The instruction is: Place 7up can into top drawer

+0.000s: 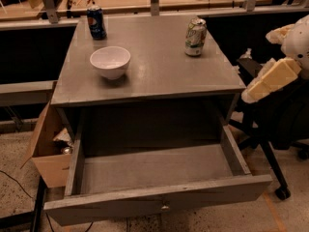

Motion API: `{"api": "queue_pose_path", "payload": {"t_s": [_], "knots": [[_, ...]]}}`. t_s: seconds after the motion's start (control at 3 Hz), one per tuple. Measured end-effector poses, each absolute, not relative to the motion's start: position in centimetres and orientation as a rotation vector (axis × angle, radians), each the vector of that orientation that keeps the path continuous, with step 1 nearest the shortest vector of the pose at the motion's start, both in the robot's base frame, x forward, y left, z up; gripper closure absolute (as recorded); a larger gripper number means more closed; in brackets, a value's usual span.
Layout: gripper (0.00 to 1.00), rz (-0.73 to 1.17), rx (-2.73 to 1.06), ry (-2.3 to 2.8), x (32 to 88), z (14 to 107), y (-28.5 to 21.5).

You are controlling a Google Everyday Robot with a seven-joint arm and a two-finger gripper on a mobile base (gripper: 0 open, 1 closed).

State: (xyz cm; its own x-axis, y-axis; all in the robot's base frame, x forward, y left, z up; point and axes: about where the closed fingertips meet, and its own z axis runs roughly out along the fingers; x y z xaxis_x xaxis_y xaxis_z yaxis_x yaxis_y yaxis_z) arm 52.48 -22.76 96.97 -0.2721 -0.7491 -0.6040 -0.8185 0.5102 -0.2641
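Grey wooden cabinet (159,76) in the single camera view, with its top drawer (154,204) pulled out, presumably so the can can be lowered in. The cream-padded gripper (269,81) hangs beside the cabinet's right edge; it is open. Up and left of it, well apart, the 7up can (195,36) stands upright on the cabinet top, ungrasped. Farther left sit a white bowl (110,62) and a Pepsi can (96,22).

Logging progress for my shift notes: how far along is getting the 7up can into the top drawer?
Done: the top drawer stands pulled open. In hand: the gripper hangs right of the cabinet, apart from the 7up can. Left: that can stands upright on the cabinet, not yet grasped or placed.
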Motion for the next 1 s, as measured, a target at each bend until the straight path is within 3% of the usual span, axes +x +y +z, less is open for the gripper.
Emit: {"api": "queue_pose_path", "payload": {"t_s": [0.67, 1.0], "knots": [[0.00, 0.329, -0.923, 1.858, 61.6, 96.0, -19.9], [0.00, 0.285, -0.827, 1.824, 63.7, 97.1, -20.5]]}}
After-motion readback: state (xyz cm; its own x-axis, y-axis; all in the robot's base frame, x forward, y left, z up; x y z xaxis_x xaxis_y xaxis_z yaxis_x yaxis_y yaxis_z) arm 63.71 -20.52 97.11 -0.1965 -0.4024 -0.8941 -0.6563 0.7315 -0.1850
